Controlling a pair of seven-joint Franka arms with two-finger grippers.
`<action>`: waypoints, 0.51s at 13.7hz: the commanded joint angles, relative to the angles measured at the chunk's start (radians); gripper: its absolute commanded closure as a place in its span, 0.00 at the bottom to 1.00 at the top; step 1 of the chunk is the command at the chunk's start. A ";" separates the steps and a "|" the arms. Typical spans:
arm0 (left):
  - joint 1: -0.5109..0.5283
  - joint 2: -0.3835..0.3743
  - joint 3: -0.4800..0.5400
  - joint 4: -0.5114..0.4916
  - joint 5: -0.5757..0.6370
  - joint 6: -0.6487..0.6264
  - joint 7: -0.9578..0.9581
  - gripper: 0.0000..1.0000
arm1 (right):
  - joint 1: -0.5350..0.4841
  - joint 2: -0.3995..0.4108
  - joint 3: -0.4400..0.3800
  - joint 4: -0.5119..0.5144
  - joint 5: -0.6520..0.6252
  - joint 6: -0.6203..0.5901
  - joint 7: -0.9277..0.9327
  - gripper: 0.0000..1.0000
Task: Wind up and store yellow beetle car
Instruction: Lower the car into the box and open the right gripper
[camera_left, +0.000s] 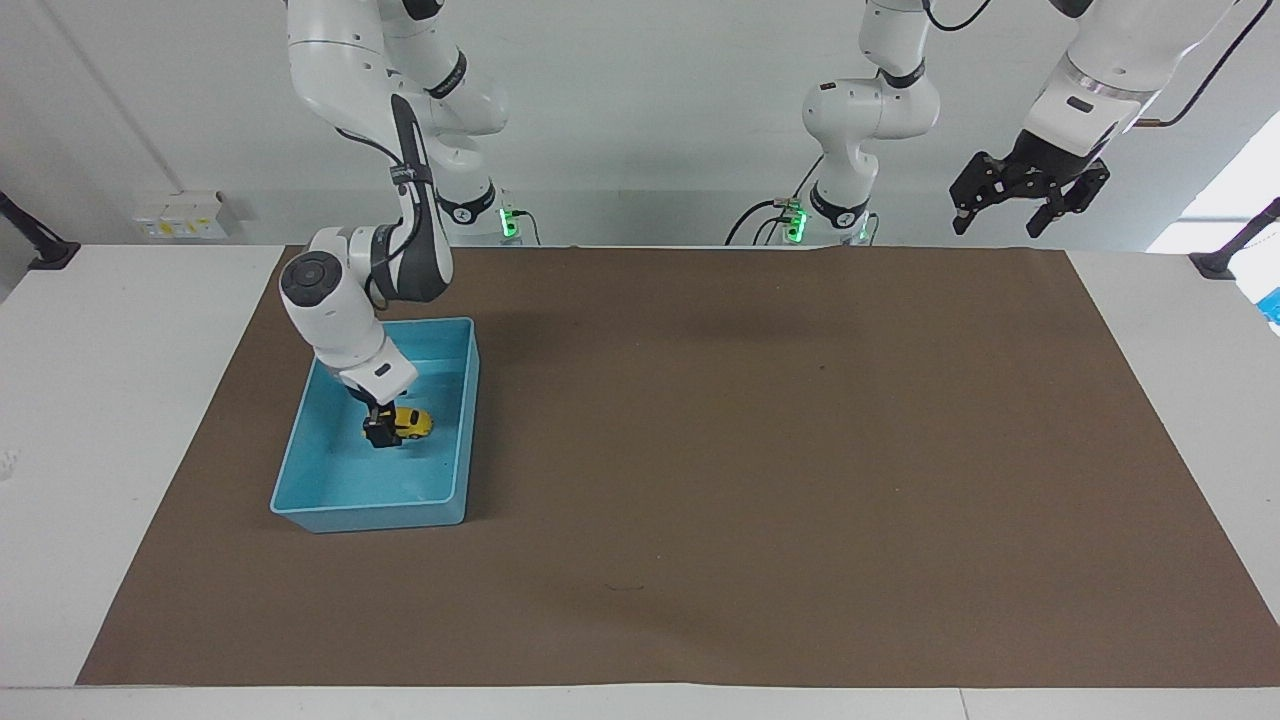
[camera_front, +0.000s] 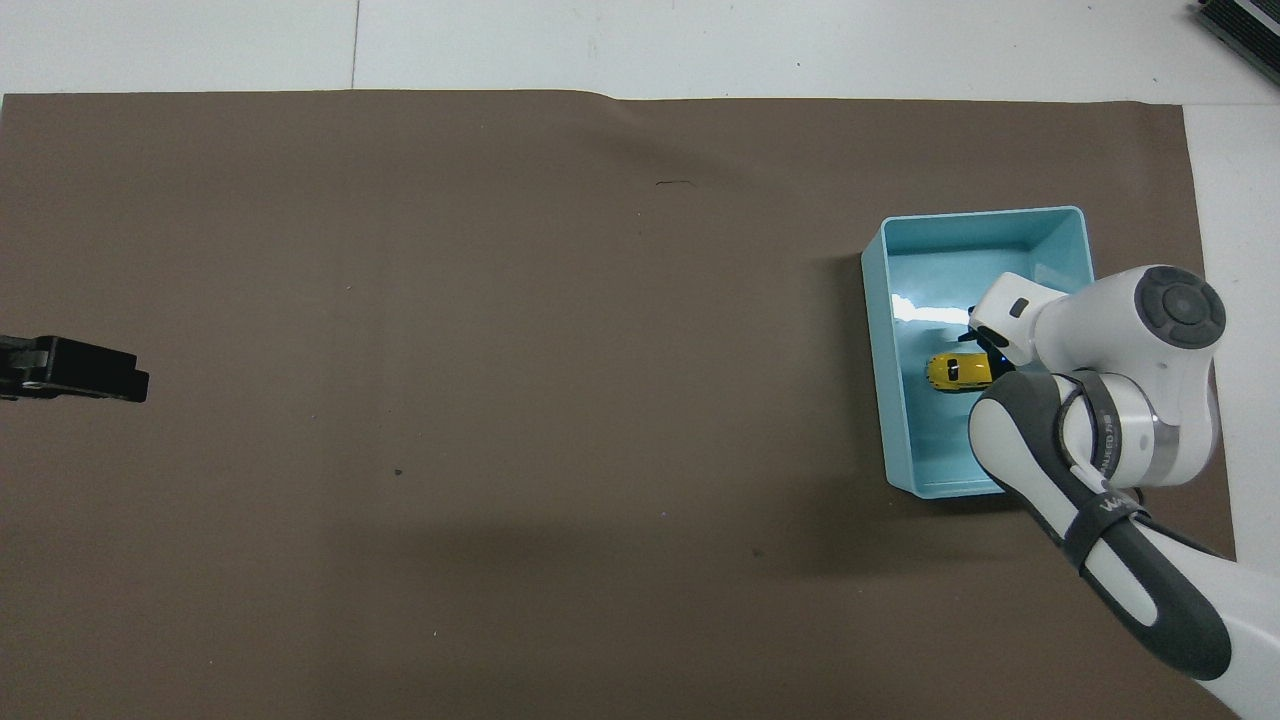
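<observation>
Yellow beetle car (camera_left: 411, 422) (camera_front: 958, 371): in blue bin (camera_left: 300, 462) (camera_front: 878, 330). Right tool (camera_left: 380, 430): in bin, spread, touching car. Left tool (camera_left: 1017, 208) (camera_front: 75, 369): spread, raised, waiting.

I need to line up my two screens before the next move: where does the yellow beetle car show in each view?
Facing view: the yellow beetle car lies inside the blue bin, toward the right arm's end of the table, just under the right hand.
Overhead view: the car shows in the bin, partly covered by the right arm.
Shared landmark: the blue bin.
</observation>
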 joint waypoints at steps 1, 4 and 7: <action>0.007 -0.005 0.000 -0.004 -0.008 0.001 0.009 0.00 | -0.017 -0.004 0.011 0.007 -0.003 0.006 -0.016 0.00; 0.007 -0.005 0.000 -0.004 -0.008 -0.001 0.009 0.00 | -0.014 -0.012 0.011 0.036 -0.003 -0.043 -0.018 0.00; 0.007 -0.005 0.000 -0.002 -0.008 0.001 0.009 0.00 | -0.012 -0.025 0.012 0.082 -0.003 -0.111 -0.019 0.00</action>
